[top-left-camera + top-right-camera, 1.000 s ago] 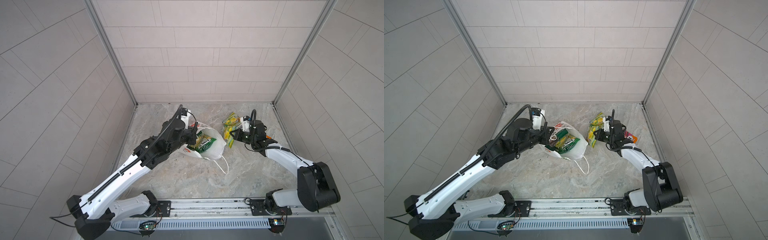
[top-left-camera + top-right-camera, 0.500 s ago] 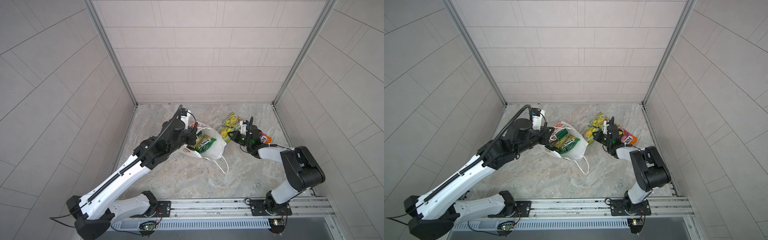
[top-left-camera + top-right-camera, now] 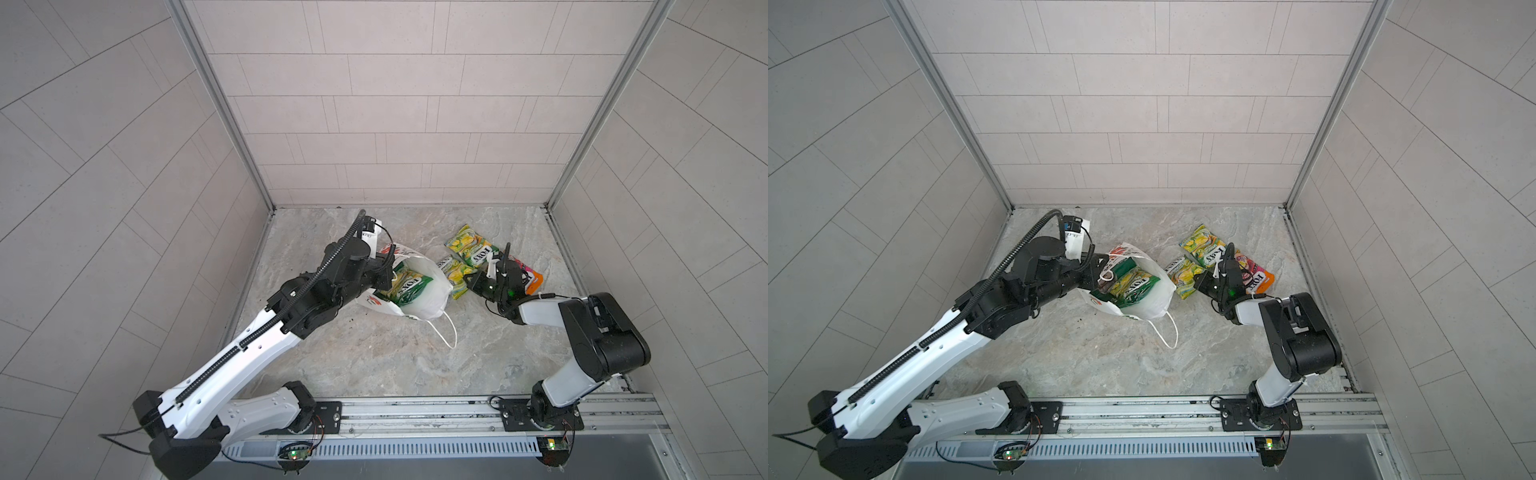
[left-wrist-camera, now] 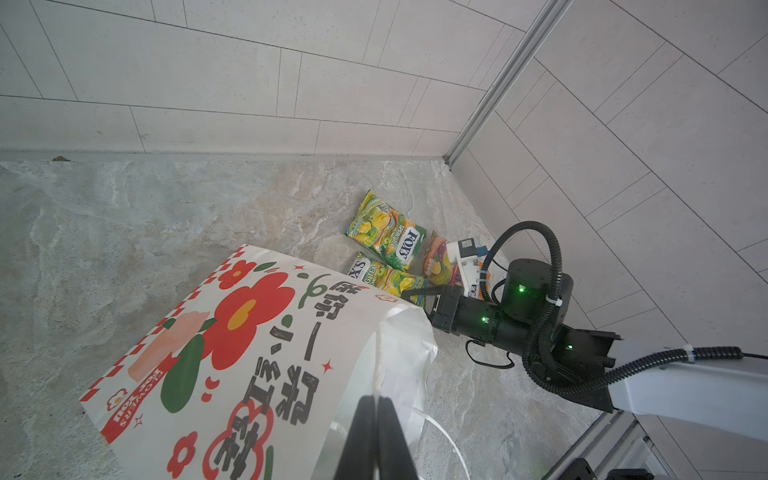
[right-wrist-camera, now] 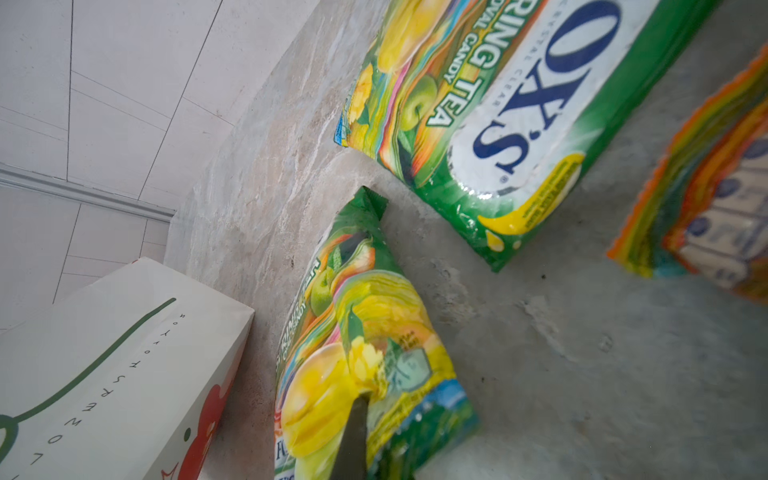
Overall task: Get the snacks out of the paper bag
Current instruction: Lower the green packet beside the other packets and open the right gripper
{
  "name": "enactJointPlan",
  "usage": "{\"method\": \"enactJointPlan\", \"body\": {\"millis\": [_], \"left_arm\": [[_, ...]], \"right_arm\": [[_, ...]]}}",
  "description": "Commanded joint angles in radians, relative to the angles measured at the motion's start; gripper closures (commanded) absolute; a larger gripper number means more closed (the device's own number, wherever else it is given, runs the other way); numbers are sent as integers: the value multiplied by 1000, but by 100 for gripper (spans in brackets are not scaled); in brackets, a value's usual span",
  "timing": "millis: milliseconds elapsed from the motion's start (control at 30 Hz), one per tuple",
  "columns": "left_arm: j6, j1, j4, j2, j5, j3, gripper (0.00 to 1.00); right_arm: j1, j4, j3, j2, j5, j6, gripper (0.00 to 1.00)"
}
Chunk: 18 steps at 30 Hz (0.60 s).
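Top views, right gripper [image 3: 469, 282]: has come down from mid-air to the table [image 3: 374, 353]. Jaws are clamped on the gripped packet [image 3: 455, 276], which now lies just beside the bag [image 3: 432, 299].
Top views, left gripper [image 3: 1102, 276]: no change. It is pinched on the bag's rim and holds the mouth open.
Top views, already out: far packet [image 3: 471, 249] and orange packet [image 3: 532, 280] sit beyond the gripped packet from the bag, neither moved.
Top views, still in bag: inner packet [image 3: 1136, 286], with the dark green crisp bag [image 3: 1125, 267] beside it.
Left wrist, left gripper: fingers [image 4: 365, 436] are together on the bag's white edge. The bag [image 4: 249, 332] is tilted, flower side up.
Left wrist, right gripper [image 4: 415, 293]: low at the bag's mouth corner, with its tips on the gripped packet [image 4: 390, 278].
Right wrist, grip: one finger [image 5: 353, 440] is pressed across the gripped packet [image 5: 361, 353]; the other is hidden beneath. The packet's far corner looks to touch the table, and the bag [image 5: 124, 353] is just beside it.
Meaning: the third snack is down and outside the bag, so a release looks due. Two snacks remain inside.
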Motion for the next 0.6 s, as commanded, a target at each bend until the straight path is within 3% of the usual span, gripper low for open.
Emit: {"method": "enactJointPlan", "body": {"millis": [0, 100, 333, 567], "left_arm": [[12, -6, 0, -7, 0, 0, 100], [10, -6, -1, -9, -1, -3, 100], [10, -6, -1, -12, 0, -3, 100], [8, -6, -1, -12, 1, -6, 100]], "right_arm": [[-5, 12, -8, 13, 11, 0, 100], [-6, 12, -12, 17, 11, -2, 100], [-13, -17, -28, -11, 28, -12, 66], [-16, -156, -31, -115, 77, -93, 46]]}}
